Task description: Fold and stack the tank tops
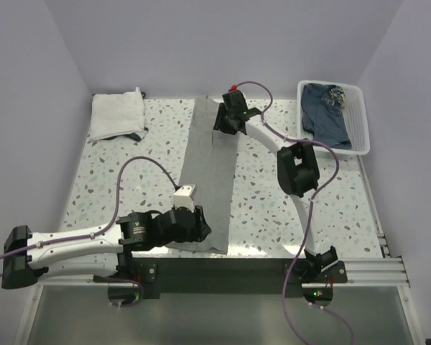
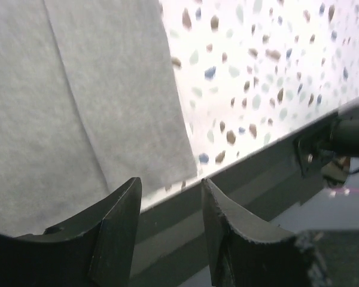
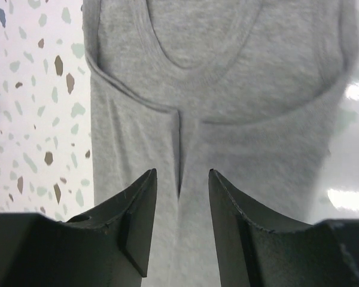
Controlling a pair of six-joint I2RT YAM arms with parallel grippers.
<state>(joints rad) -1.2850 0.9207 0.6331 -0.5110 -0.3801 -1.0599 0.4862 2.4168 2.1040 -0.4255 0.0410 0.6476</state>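
Grey tank top: folded lengthwise into a long narrow strip. It lies flat on the bench and runs from the upper centre of the top view down to the lower centre, by the near edge.

Grey tank top, neck end: in the right wrist view the scooped neckline and straps fill the upper part of the frame. A vertical fold seam runs down toward the gap between the fingers.

Grey tank top, hem end: in the left wrist view the hem corner sits near the centre of the frame, just short of the bench's dark front edge.

Left tool: at the lower end of the strip. Its jaws are moderately apart with nothing between them, only the bench edge showing in the gap. Whether the fingers touch the cloth I cannot tell.

Right tool: over the upper end of the strip. Its jaws are parted and hold nothing, and the cloth lies flat beneath them. Contact with the cloth cannot be told.

White tank top: a folded bundle at the upper left of the bench, well apart from both tools.

Basket: white and slatted, at the upper right corner of the bench, with a dark blue cloth inside.
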